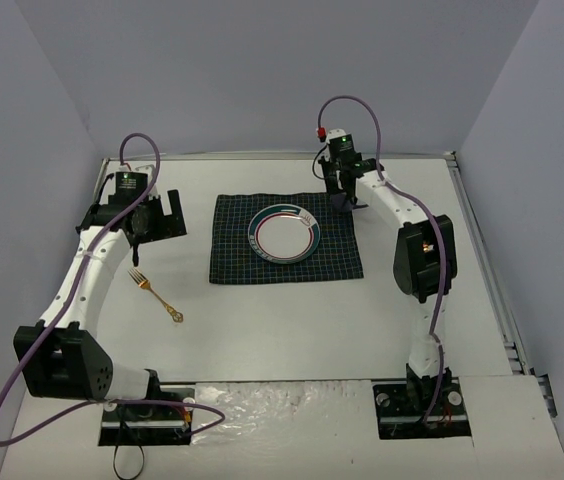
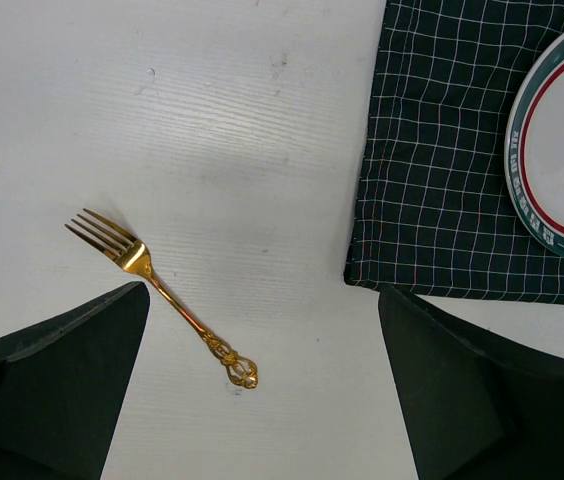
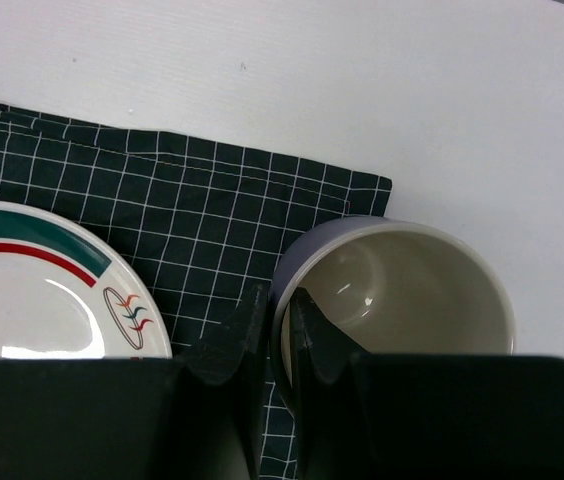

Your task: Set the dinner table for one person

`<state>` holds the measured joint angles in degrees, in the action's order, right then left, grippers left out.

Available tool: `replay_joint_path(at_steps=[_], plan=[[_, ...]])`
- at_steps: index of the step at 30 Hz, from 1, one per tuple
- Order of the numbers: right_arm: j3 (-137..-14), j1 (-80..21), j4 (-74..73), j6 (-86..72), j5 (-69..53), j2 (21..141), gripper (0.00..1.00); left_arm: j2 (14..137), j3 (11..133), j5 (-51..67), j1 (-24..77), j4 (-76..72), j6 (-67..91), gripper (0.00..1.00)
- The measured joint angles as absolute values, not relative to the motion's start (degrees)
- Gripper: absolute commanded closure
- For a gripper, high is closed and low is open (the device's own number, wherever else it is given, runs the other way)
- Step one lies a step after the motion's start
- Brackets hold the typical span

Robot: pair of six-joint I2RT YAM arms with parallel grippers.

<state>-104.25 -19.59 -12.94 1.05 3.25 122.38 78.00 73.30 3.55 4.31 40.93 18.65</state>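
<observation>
The white dinner table carries a dark checked cloth with a white plate rimmed in green and red. My right gripper is shut on the rim of a grey-blue cup with a cream inside, one finger inside and one outside its wall. The cup is at the cloth's far right corner; I cannot tell whether it rests or hangs. My left gripper is open and empty above the table, just right of a gold fork. The fork lies left of the cloth.
The table's metal edge runs along the right side, with walls close behind and at both sides. The cloth's near left corner and part of the plate show in the left wrist view.
</observation>
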Motion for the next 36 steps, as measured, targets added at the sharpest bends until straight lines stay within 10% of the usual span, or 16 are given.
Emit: replay_joint_path(at_steps=[36], plan=[[-116.63,-21.15,-16.33,-3.66,6.40,131.71,1.00,78.56,73.30,3.57,3.66,41.34,18.68,0.03]])
